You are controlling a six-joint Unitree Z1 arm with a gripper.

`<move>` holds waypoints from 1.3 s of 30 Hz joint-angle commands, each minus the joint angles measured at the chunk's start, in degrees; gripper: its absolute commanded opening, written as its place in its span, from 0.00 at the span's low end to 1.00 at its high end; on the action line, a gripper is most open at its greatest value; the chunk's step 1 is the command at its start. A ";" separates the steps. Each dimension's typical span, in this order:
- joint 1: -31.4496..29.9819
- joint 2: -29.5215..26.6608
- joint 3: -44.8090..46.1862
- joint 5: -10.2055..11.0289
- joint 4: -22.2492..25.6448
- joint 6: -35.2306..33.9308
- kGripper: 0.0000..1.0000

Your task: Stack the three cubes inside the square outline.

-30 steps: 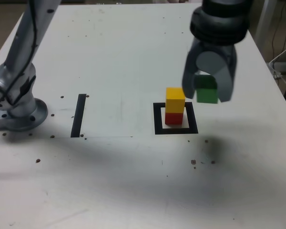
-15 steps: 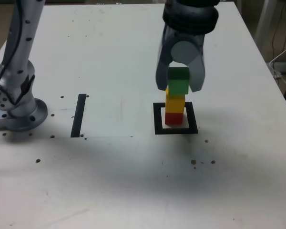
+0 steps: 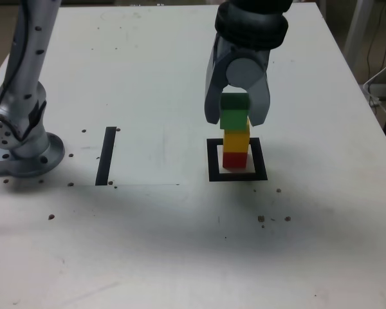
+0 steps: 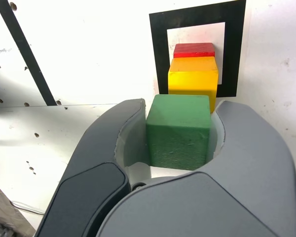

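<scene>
The square outline (image 3: 213, 162) (image 4: 158, 54) of black tape holds a red cube (image 3: 235, 159) (image 4: 193, 50) with a yellow cube (image 3: 237, 140) (image 4: 192, 81) stacked on it. My gripper (image 3: 235, 114) (image 4: 178, 133) is shut on the green cube (image 3: 234, 112) (image 4: 178, 131), held just above the yellow cube and slightly toward the exterior view's left of it. Whether green touches yellow I cannot tell. Both grey fingers (image 3: 213, 96) flank the green cube's sides.
A straight black tape strip (image 3: 106, 155) (image 4: 24, 52) lies to the exterior view's left of the outline. The arm's grey base (image 3: 22, 145) stands at the far left. Small dark specks (image 3: 273, 219) dot the white table (image 3: 148, 64).
My gripper carried the green cube from the exterior view's right of the stack leftward to sit over the yellow cube, then lowered slightly. The red and yellow cubes stayed put.
</scene>
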 commanded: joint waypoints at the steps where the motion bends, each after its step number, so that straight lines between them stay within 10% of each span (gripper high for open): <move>1: 0.28 0.68 -0.10 -0.21 1.37 0.08 0.31; 15: 1.34 2.85 0.04 -0.10 0.62 0.41 0.35; 24: 1.91 3.46 0.71 -0.79 0.39 1.15 0.98; 39: 2.36 -2.64 4.72 1.21 0.38 -0.30 1.00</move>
